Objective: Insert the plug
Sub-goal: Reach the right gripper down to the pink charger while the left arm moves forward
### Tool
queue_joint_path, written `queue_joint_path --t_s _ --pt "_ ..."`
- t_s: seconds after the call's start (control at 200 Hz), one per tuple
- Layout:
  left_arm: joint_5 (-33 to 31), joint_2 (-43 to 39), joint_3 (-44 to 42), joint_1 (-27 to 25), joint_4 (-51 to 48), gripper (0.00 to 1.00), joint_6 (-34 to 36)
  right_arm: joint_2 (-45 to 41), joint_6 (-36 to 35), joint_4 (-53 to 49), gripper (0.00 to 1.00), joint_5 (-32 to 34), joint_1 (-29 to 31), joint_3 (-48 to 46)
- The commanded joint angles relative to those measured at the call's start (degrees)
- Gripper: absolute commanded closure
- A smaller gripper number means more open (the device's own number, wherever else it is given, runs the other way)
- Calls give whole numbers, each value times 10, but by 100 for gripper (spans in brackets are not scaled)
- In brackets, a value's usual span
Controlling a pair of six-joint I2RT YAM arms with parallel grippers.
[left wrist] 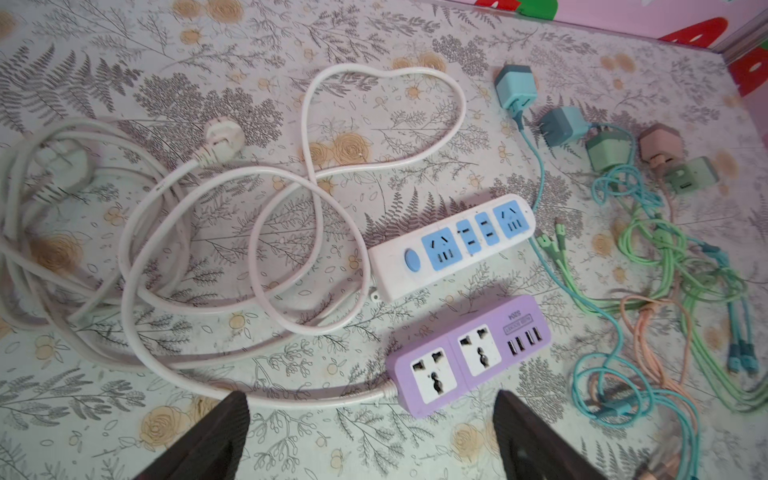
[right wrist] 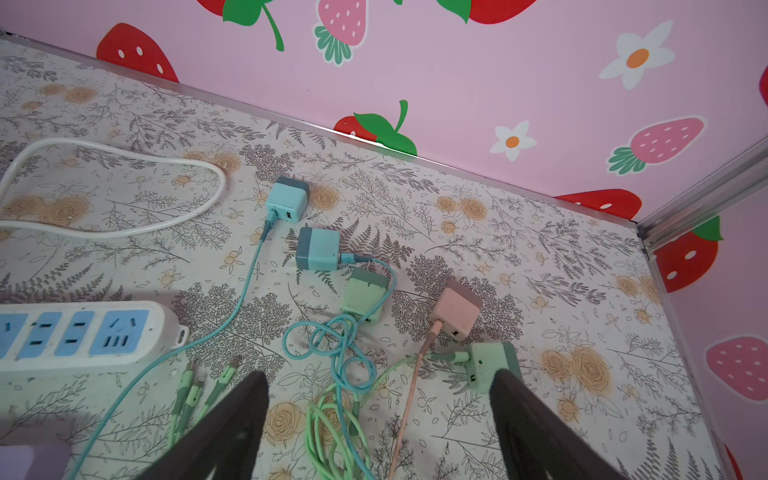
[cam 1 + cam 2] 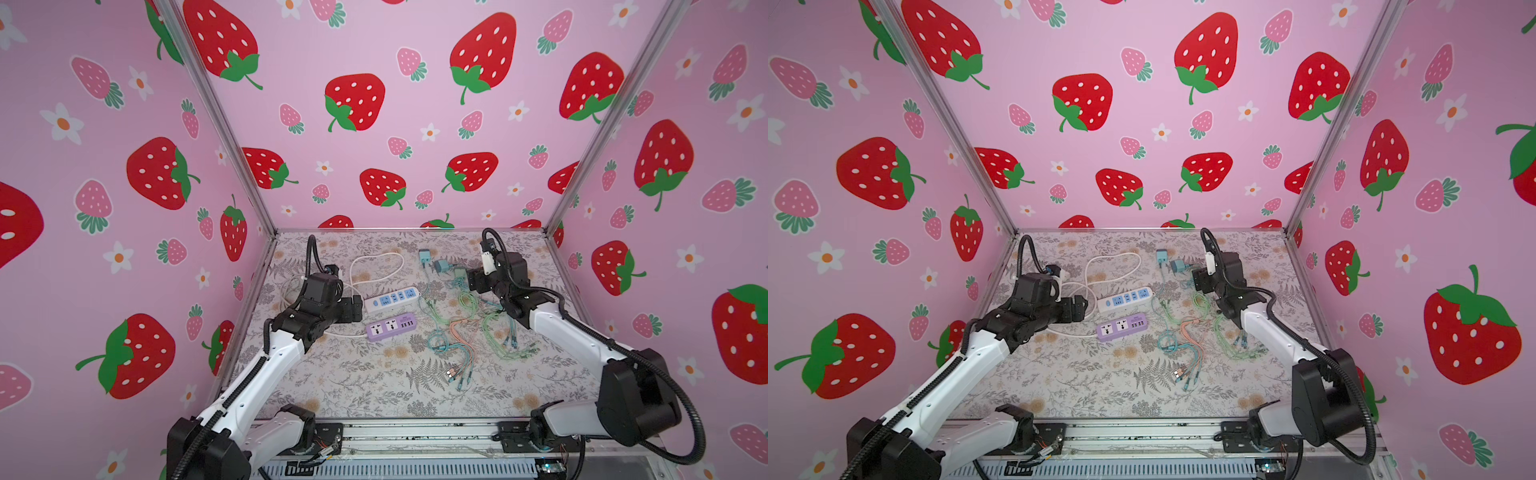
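No bin or tray holds anything; the only receptacles are two power strips lying flat mid-counter [image 3: 353, 386], and their slots show as bare openings. The white power strip [image 1: 451, 245] carries a round blue button and four blue socket faces, with three-pin faces at the ends and two-slot ones between. Its white cord [image 1: 166, 232] loops away to a white three-pin plug [image 1: 220, 139]. Just beside it, nearer the front in both top views, lies the purple power strip [image 1: 469, 353] with two white universal sockets and four USB ports. A small boxed label and some digits are printed next to the ports, too small to read with certainty. The charger plugs sit toward the back right of the strips: an upright teal charger [image 2: 286, 201], a second teal charger [image 2: 320, 248] on its side with two flat prongs showing, a green charger [image 2: 365, 295], a pink charger [image 2: 455, 309] and a nearer green charger [image 2: 486, 365]. Each trails a matching braided cable into a tangle of cables [image 3: 469, 328]. The left fingers [image 1: 216, 440] are spread wide and grip nothing above the purple strip's cord end. The right fingers [image 2: 523, 424] are likewise apart and empty, one partly covering the nearer green charger in the right wrist view.
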Motion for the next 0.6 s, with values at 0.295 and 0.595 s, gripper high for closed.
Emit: queue_joint_path --t_s 0.295,0.595 --pt "57 -83 -9 -26 -70 9 -52 75 17 -69 19 3 3 69" --pt "58 -144 -14 -26 -115 10 -50 146 80 -88 24 44 -26 114"
